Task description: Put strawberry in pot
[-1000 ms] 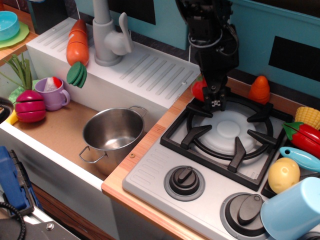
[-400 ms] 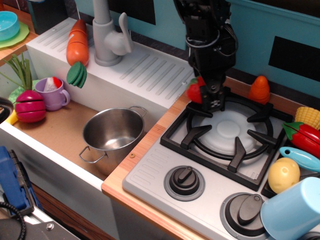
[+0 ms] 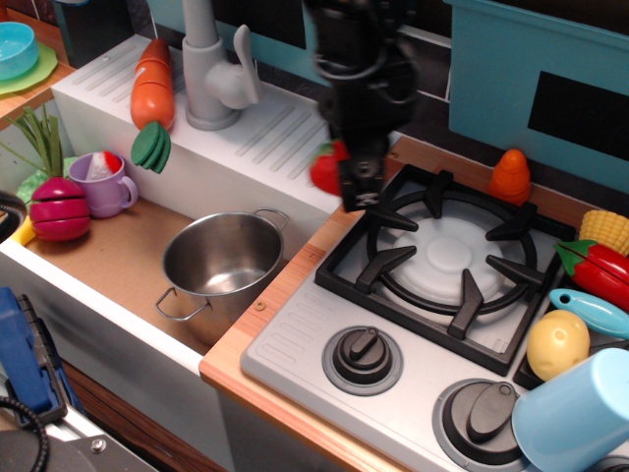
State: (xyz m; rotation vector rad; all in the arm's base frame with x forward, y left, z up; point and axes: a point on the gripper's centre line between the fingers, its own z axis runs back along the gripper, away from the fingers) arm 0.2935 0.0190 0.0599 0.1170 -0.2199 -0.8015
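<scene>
My black gripper [image 3: 344,179] hangs above the left edge of the stove, shut on the small red strawberry [image 3: 325,169], which shows at its left side, lifted off the counter. The arm is motion-blurred. The shiny steel pot [image 3: 222,266] with two loop handles stands empty in the sink, below and to the left of the gripper.
A grey faucet [image 3: 211,74] and a carrot [image 3: 152,88] are on the white drainboard. A purple mug [image 3: 101,183] and a sliced red toy [image 3: 60,208] sit in the sink. On the stove's right are an orange cone toy [image 3: 510,176], red pepper [image 3: 600,268], corn, lemon, blue cup [image 3: 575,411].
The gripper has lifted the strawberry from the stove's back left corner and carried it left, towards the sink. The pot has not moved.
</scene>
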